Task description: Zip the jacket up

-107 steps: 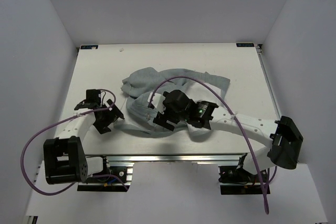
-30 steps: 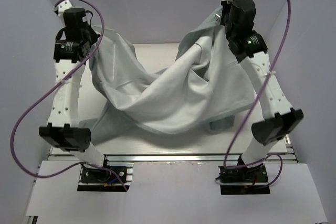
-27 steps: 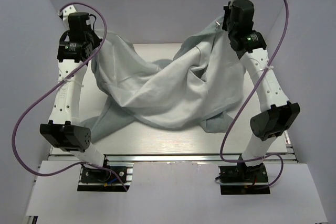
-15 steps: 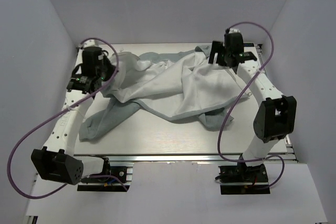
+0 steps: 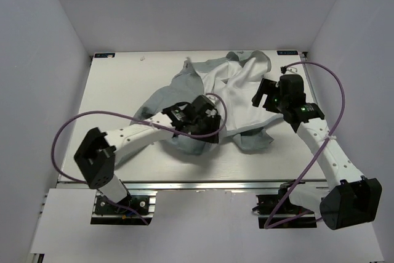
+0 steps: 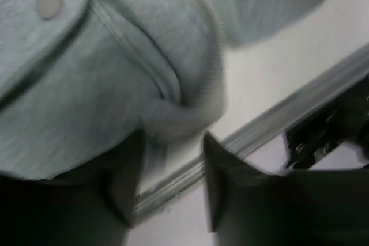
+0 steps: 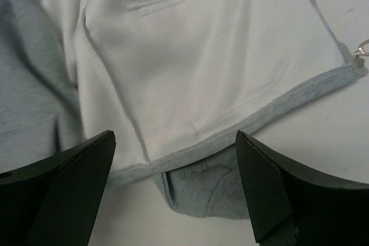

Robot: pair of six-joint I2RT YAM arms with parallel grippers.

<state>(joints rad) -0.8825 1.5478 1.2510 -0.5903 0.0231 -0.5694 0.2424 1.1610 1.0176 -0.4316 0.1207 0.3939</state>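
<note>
The light grey jacket [image 5: 237, 90] lies crumpled on the table, its paler lining [image 7: 190, 56] turned up in the middle. My left gripper [image 5: 204, 132] hovers over the jacket's near left fold. In the blurred left wrist view its jaws [image 6: 173, 182] stand apart with nothing between them, just below a flap pocket with a snap button [image 6: 49, 1]. My right gripper [image 5: 263, 95] is wide open above the jacket's right side, and the hem [image 7: 230, 133] lies below its empty jaws [image 7: 174, 139]. A metal zipper pull [image 7: 360, 50] rests at the hem's right end.
The table's near edge and its aluminium rail [image 6: 271, 122] run close behind the left gripper. White walls enclose the table on three sides. Bare table [image 5: 117, 84] shows left of the jacket and along the near edge.
Both arms came down from holding the jacket high and spread. The jacket dropped onto the table. The right gripper opened and drew back; the left let go and swung to the centre.
</note>
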